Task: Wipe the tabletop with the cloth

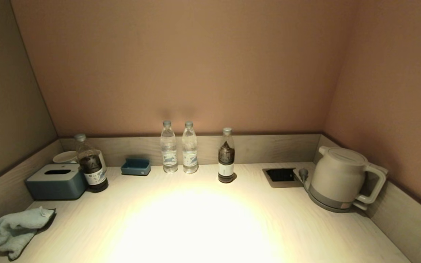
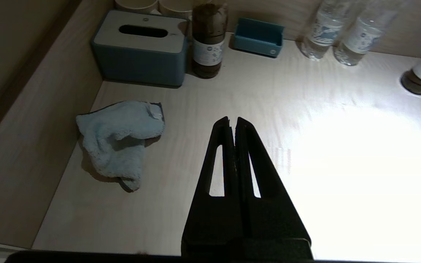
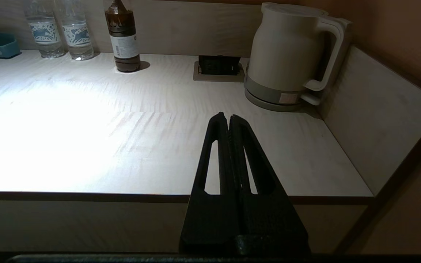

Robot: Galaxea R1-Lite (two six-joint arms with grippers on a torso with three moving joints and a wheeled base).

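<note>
A crumpled light blue cloth lies at the front left of the pale wooden tabletop, next to the left wall. It also shows in the left wrist view. My left gripper is shut and empty, held above the tabletop to the right of the cloth and apart from it. My right gripper is shut and empty, held over the table's front edge on the right side, near the kettle. Neither arm shows in the head view.
A teal tissue box, a dark bottle, a cup and a small teal tray stand at the back left. Two water bottles and a dark bottle stand at the back. A socket recess and white kettle are at the right.
</note>
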